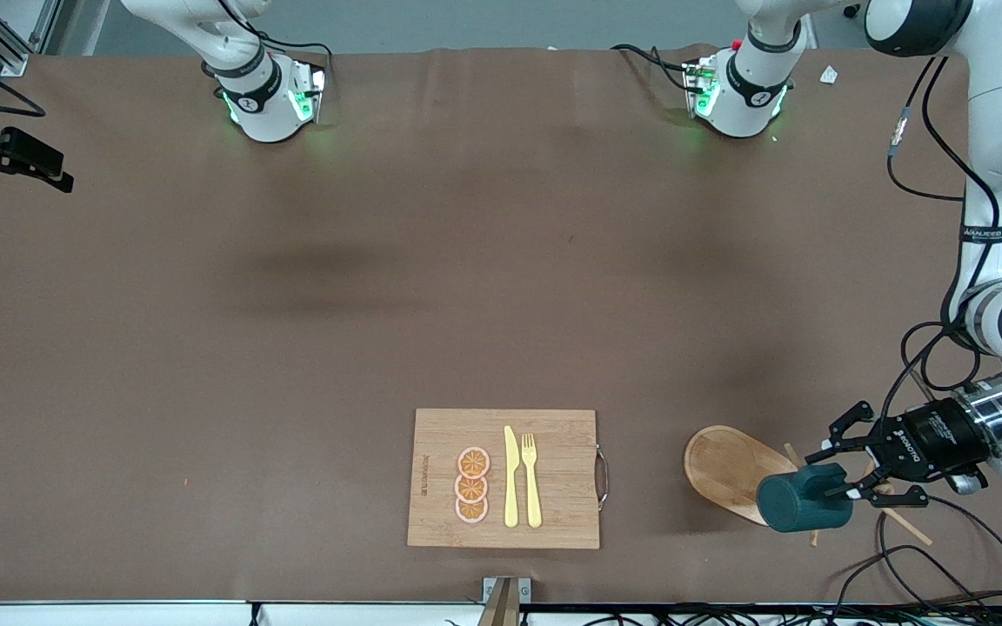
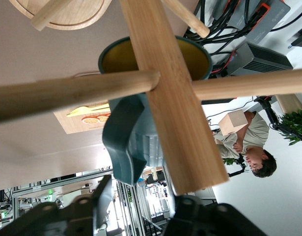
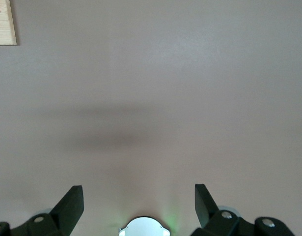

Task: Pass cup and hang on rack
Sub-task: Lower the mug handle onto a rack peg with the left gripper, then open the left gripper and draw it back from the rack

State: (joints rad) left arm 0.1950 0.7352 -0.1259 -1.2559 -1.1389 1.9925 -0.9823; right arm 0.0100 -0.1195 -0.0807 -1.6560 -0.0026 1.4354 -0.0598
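1. Your table (image 1: 292, 348) is covered in brown, with both arm bases along the edge farthest from the front camera.
2. The cutting board (image 1: 503, 478) lies near the front camera's edge, carrying three orange slices (image 1: 472, 485), a yellow knife (image 1: 511, 476) and a yellow fork (image 1: 532, 478).
3. The rack (image 1: 727, 469) stands beside the board, toward the left arm's end of the table; the left wrist view shows its post and pegs crossing right in front of the cup.
4. The cup (image 1: 805, 497) is at the rack, lying sideways with its handle against a peg. You cannot tell whether the handle is fully threaded on.
5. Your left end effector (image 1: 853, 474) sits at the cup, fingers apart with the handle between them, so it looks like the release step of hanging.
6. Your right end effector (image 3: 138, 201) waits over bare table, fingers spread wide and holding nothing.
7. Next, judge that the cup hangs on its own, then draw the left end effector straight off without snagging a peg or tipping the rack.
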